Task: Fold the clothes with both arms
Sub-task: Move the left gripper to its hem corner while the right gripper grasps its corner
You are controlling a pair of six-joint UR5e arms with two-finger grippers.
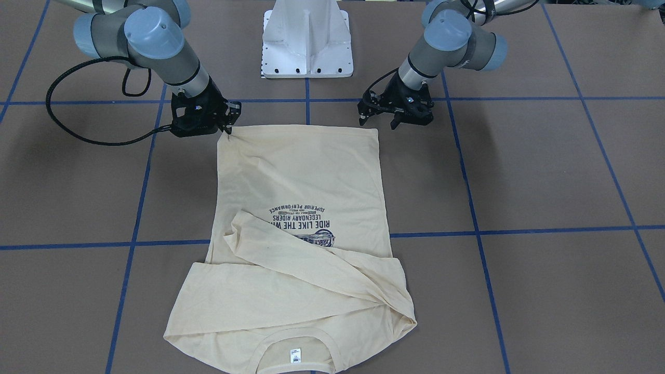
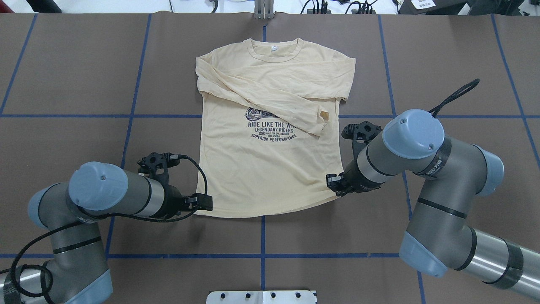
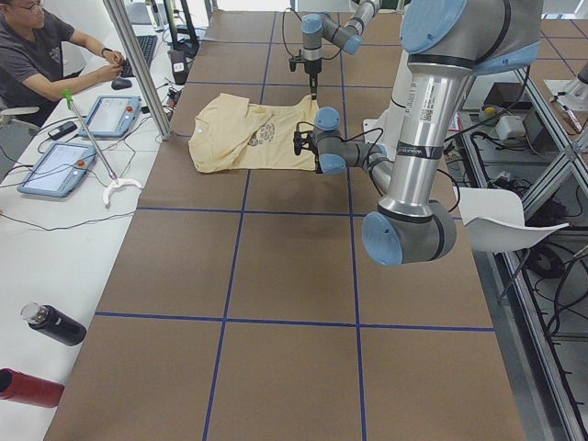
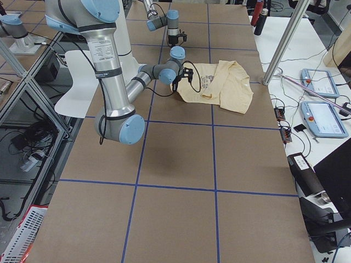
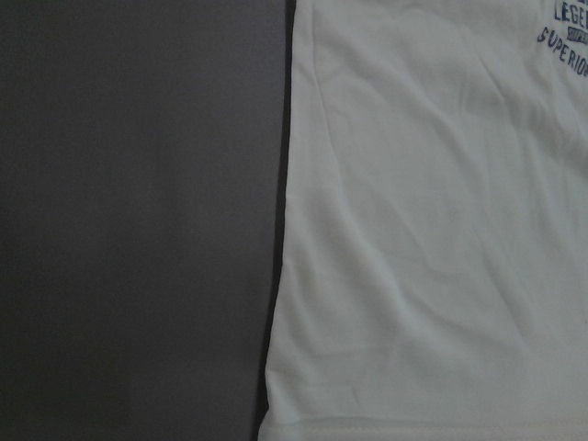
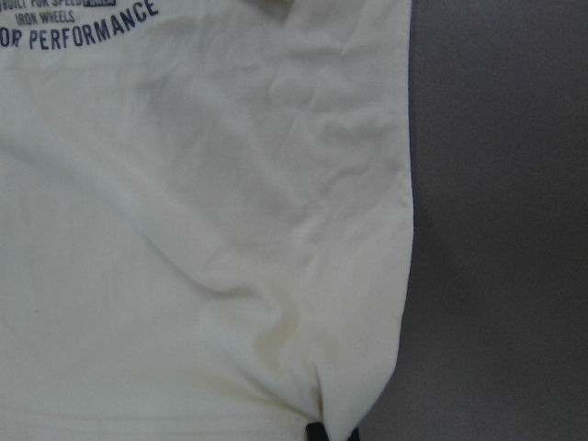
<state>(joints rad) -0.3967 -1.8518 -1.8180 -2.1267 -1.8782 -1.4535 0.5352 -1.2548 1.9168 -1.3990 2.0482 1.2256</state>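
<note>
T-shirt (image 2: 270, 169): flat on the table (image 2: 63, 147), long axis running from the hem at the robot's side to the collar toward the far edge.
Right gripper (image 1: 227, 128): clamped on its hem corner.
Left gripper (image 1: 378, 123): fingers apart, just beside the other hem corner.

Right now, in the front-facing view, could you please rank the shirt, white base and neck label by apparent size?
1. shirt
2. white base, though cropped at the top edge
3. neck label
</note>
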